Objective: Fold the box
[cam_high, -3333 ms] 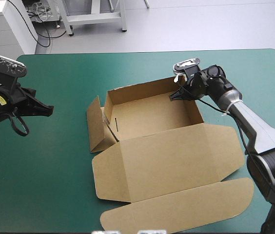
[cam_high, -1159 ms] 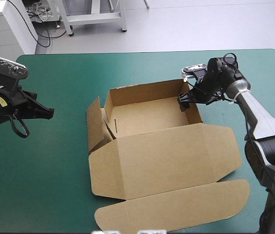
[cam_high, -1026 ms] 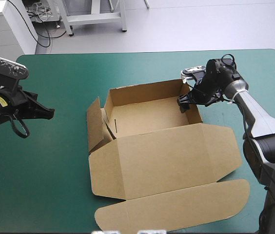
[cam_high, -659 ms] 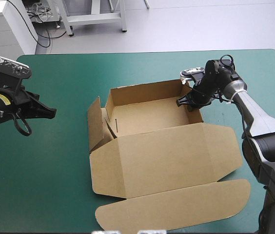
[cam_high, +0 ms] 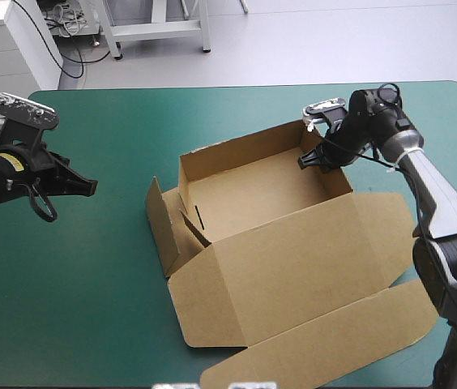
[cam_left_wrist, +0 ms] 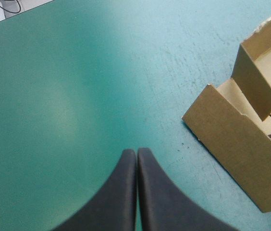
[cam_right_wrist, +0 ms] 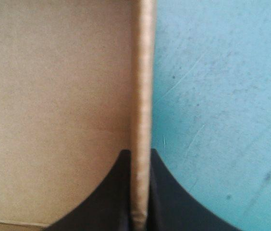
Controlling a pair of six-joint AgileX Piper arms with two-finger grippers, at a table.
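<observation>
The right end effector [cam_high: 305,160] grips the top edge of the box's right wall [cam_high: 331,168], close to the far right corner of the tray. Its black fingers [cam_right_wrist: 114,195] are all but closed with the board pinched between them, one finger inside the tray and the other outside, over the teal-green cover [cam_right_wrist: 222,96]. In the right wrist view the wall's thin edge runs straight ahead from between the fingertips, with brown board on one side of it and the cover on the other. The right arm reaches this spot from the tabletop's right side. The box [cam_high: 253,194] lies on the middle and right part of the tabletop [cam_high: 107,308] as an open tray, turned somewhat askew to the table's edges. Its far wall [cam_high: 237,156] and right wall stand raised. At its left end a side flap [cam_high: 157,219] leans outward instead of being tucked in. The lid [cam_high: 293,259] is spread toward the near edge, and its long tuck flap [cam_high: 350,340] reaches the near right part of the tabletop. The left end effector [cam_high: 91,187] is well apart from the box, over the left part of the cover, and points toward the box's left end. Its fingers are pressed together into one point and hold nothing. In the left wrist view the box's left flap and corner show ahead of that end effector and off to one side, with bare cover between them.
</observation>
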